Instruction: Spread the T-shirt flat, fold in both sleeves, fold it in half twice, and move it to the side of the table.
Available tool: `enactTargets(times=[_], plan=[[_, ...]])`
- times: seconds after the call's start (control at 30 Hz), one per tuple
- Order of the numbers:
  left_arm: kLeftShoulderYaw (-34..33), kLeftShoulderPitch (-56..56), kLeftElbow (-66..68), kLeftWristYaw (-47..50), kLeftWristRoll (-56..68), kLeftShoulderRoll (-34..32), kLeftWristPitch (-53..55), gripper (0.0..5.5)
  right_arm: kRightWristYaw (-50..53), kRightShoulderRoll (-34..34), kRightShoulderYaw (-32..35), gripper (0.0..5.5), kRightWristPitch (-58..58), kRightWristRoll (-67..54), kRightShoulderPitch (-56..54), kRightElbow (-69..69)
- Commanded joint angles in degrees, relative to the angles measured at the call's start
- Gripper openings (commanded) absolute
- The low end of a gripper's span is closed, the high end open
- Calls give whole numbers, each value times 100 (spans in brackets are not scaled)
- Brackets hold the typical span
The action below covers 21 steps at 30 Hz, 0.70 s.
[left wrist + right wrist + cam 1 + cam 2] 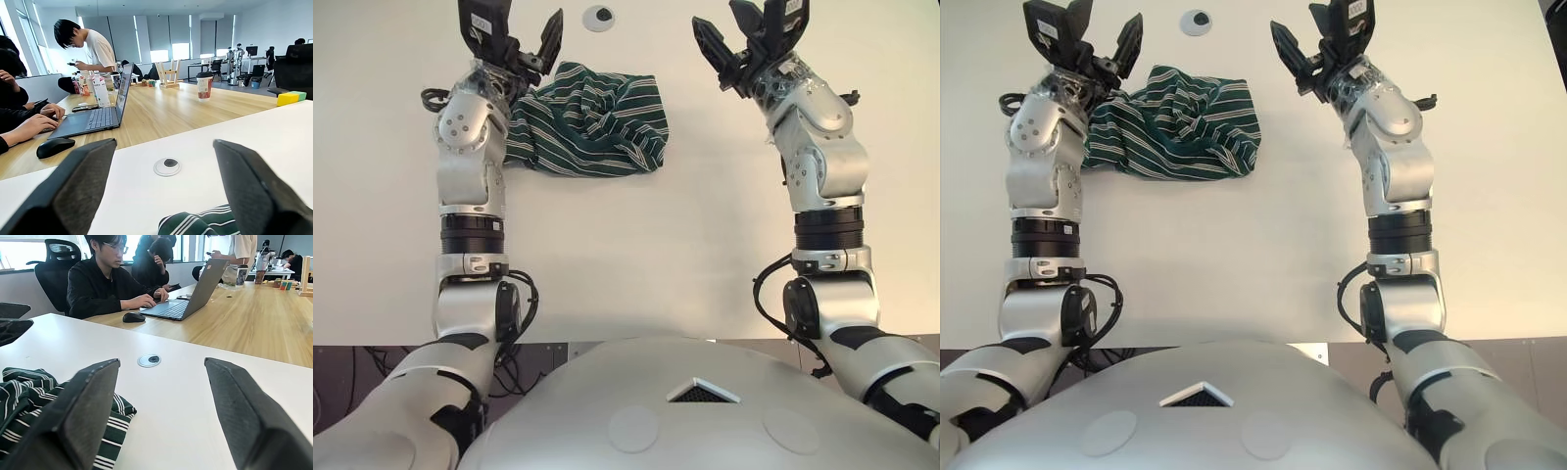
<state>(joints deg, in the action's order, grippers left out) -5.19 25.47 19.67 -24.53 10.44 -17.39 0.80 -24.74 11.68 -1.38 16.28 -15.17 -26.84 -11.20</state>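
Gaping wide, left gripper (521,27) hovers by crumpled T-shirt (592,122); right gripper (724,22) likewise agape, apart.

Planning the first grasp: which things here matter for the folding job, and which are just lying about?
Job: crumpled T-shirt, white table, left gripper, right gripper, both open.
Lying about: cable grommet; behind, laptop, mouse, paper cup.

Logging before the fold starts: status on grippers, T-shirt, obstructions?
Left gripper open, at T-shirt edge. Right gripper open, clear. T-shirt crumpled, unspread. Grommet beyond it.
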Motion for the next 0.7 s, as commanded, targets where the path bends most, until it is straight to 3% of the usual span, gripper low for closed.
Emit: enactTargets(times=[0.03, 0.5, 0.7], plan=[[-59, 217, 235, -188, -17, -175, -126, 362, -25, -82, -65, 318, -90, 104, -67, -67], [10, 190, 573, -503, -117, -344, -170, 362, -134, 16, -197, 318, 12, 134, 20, -86], [281, -14, 1039, -67, -589, -152, -340, 362, -135, 18, -202, 318, 62, 122, -58, -65]])
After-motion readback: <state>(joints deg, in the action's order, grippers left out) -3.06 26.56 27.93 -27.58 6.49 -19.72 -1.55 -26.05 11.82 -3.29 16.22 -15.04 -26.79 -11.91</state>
